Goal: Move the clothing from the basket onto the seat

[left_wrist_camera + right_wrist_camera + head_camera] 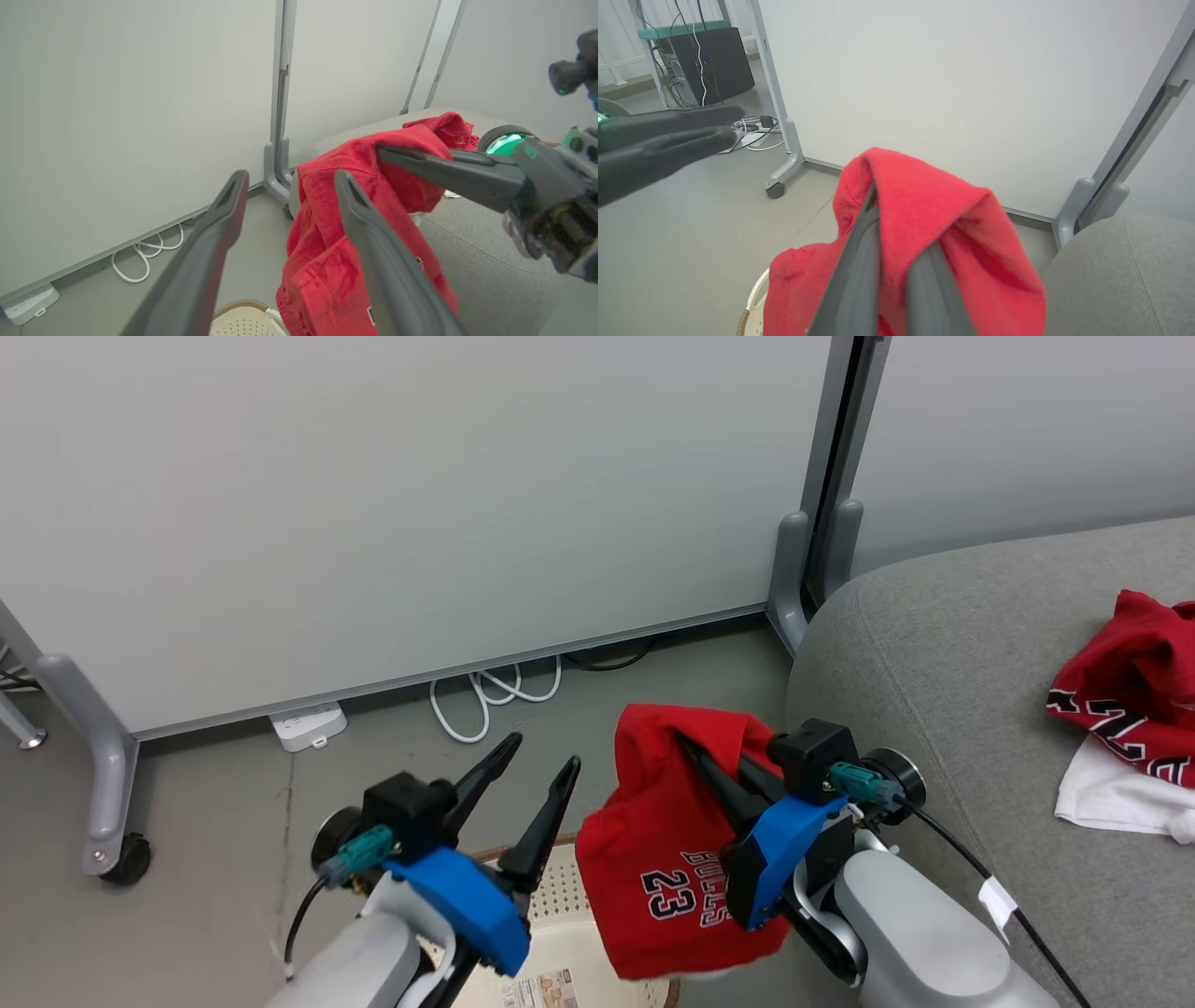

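A red "BULLS 23" shirt (667,859) hangs from my right gripper (695,747), which is shut on its top fold above the basket (569,933). The same shirt (920,224) drapes over the right fingers in the right wrist view. My left gripper (541,761) stands open and empty just left of the shirt (327,252). The cream basket shows at the bottom between my arms, mostly hidden. On the grey seat (952,653) at the right lie another red shirt (1134,681) and a white cloth (1116,793).
A pale partition panel (420,523) on wheeled grey feet (117,840) stands behind the basket. A white power strip (308,726) and coiled white cable (490,695) lie on the floor under it. A dark cabinet with cables (714,60) stands further off.
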### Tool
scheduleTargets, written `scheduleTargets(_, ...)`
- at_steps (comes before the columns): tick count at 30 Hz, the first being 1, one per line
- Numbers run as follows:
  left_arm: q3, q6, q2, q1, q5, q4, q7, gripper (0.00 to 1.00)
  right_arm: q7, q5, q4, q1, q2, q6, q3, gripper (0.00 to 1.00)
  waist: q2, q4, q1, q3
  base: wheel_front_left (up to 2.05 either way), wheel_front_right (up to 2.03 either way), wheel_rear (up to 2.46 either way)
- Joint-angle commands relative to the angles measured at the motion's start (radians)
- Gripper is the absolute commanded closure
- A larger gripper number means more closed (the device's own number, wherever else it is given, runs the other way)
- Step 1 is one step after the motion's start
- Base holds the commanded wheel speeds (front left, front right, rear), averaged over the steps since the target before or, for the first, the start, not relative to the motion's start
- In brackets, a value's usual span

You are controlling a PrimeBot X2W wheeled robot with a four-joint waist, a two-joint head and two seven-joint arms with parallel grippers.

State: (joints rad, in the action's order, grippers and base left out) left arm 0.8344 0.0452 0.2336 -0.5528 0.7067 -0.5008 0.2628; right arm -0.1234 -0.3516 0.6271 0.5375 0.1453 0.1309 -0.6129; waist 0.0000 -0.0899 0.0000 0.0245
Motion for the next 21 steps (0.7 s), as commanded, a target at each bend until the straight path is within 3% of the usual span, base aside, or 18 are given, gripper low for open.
scheduleTargets(1, -0.039, -0.010, 0.012, 0.047, -0.032, 0.031, 0.003, 0.00, 0.003, 0.002, -0.012, -0.001, 0.007, 0.000, 0.003, 1.00, 0.0000, 0.001, 0.0000, -0.003, 0.00, 0.00, 0.00)
scheduleTargets(12, -0.302, -0.001, 0.000, 0.319, -0.246, 0.161, 0.003, 0.00, 0.029, 0.028, -0.061, -0.037, 0.019, 0.000, 0.042, 1.00, 0.0000, 0.012, 0.0000, -0.010, 0.00, 0.00, 0.00)
scheduleTargets(21, -0.408, 0.047, -0.032, 0.372, -0.329, 0.152, 0.003, 0.00, 0.048, 0.046, -0.089, -0.061, 0.020, 0.000, 0.058, 1.00, 0.0000, 0.017, 0.0000, -0.012, 0.00, 0.00, 0.00)
